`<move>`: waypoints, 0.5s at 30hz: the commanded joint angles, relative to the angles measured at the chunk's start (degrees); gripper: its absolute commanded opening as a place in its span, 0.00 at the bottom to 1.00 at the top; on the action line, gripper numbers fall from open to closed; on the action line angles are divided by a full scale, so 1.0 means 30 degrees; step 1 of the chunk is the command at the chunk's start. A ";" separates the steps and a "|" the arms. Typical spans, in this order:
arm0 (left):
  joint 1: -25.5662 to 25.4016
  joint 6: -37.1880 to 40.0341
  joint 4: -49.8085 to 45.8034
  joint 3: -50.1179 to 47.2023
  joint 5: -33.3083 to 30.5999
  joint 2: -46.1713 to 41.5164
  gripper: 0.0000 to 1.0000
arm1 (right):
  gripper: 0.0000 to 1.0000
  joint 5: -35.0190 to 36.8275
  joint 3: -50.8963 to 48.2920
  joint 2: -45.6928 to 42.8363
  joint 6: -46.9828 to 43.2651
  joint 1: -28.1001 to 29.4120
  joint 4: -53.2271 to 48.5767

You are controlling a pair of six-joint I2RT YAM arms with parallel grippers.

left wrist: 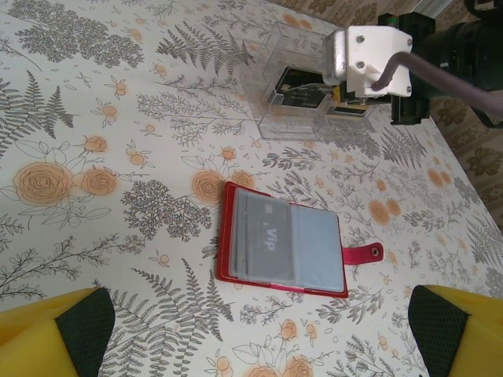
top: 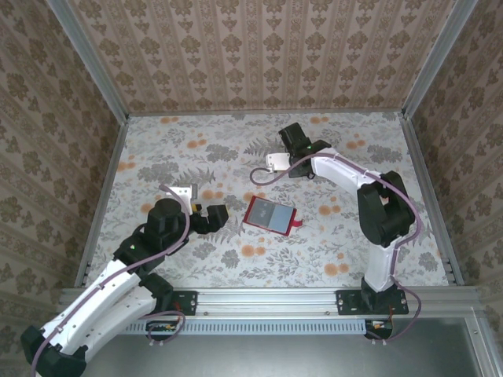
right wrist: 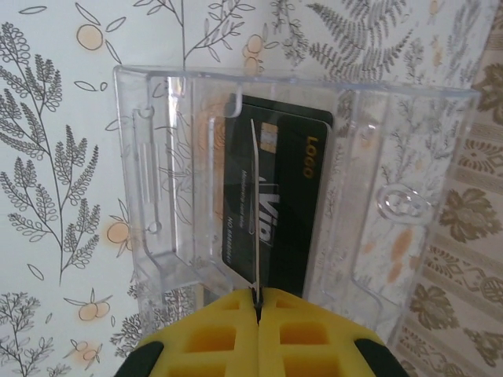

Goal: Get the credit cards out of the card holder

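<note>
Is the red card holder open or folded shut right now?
Open. The card holder lies spread flat, grey-blue pockets up, closing tab sticking out unfastened; a VIP card sits in one pocket.

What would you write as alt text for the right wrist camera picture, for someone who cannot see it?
The robot's yellow right hand pinches a thin card, seen edge-on, over a clear plastic tray. A black card marked VIP rests in the tray, which sits on a flowery tablecloth.
</note>
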 commanded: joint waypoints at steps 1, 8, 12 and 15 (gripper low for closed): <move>0.0163 0.0190 -0.0174 0.0037 -0.0318 0.0022 1.00 | 0.00 -0.0361 0.0650 0.0496 0.0012 0.0072 0.0176; 0.0236 0.0191 -0.0143 0.0066 -0.0183 0.0227 1.00 | 0.00 -0.0303 0.1131 0.1070 0.0452 -0.0015 0.0462; 0.0237 0.0213 -0.0165 0.0035 -0.0125 0.0249 1.00 | 0.10 -0.0250 0.1415 0.1382 0.0891 -0.0102 0.0747; 0.0269 0.0220 -0.0130 0.0000 -0.0125 0.0234 1.00 | 0.19 -0.0242 0.1662 0.1519 0.1332 -0.0132 0.0988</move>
